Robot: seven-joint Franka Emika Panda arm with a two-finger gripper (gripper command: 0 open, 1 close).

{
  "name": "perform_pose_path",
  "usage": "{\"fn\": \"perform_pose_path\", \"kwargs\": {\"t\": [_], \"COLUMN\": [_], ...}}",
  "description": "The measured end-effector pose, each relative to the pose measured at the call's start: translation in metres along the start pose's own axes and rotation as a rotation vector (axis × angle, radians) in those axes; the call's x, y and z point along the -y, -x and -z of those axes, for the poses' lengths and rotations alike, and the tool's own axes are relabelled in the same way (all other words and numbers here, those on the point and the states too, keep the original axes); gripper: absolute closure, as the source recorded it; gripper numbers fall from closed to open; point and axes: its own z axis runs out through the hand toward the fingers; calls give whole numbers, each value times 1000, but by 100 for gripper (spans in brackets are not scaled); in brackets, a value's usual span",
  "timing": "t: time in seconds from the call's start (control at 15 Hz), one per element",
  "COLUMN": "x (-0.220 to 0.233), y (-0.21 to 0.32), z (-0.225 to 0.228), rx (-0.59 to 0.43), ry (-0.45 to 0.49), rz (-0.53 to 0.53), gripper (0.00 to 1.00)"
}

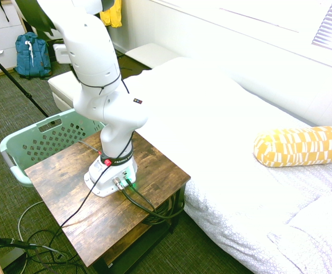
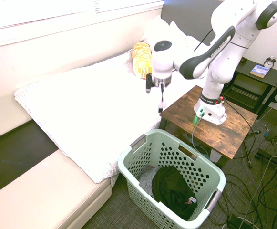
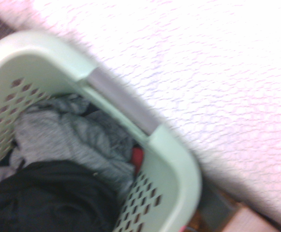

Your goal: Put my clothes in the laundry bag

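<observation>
The black clothes (image 2: 174, 188) lie as a floppy heap inside the mint-green laundry bag (image 2: 140, 191), a perforated basket on the floor between bed and wooden table. My gripper (image 2: 155, 93) hangs well above the basket, over the bed's edge, open and holding nothing. The wrist view looks down on the basket rim (image 3: 174, 145), with the black clothes (image 3: 43, 198) at the bottom and a grey garment (image 3: 67, 135) beside them. In the first exterior view only part of the basket (image 1: 46, 137) shows behind the table, and the gripper is out of that picture.
A white bed (image 2: 81, 105) with a yellow patterned pillow (image 2: 141, 58) runs alongside the basket. The wooden table (image 2: 233, 129) bears the arm's base. A blue backpack (image 1: 31, 54) and a yellow jacket (image 1: 111, 12) are at the far wall.
</observation>
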Motion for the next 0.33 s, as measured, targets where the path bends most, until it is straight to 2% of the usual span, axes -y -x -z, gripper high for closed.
{"fn": "perform_pose_path", "kwargs": {"t": [0.13, 0.33], "x": [-59, -156], "y": [-74, -144], "z": [20, 41], "rx": [-5, -22], "ry": [-17, -48], "rz": [-101, -235], "gripper": [0, 0]}}
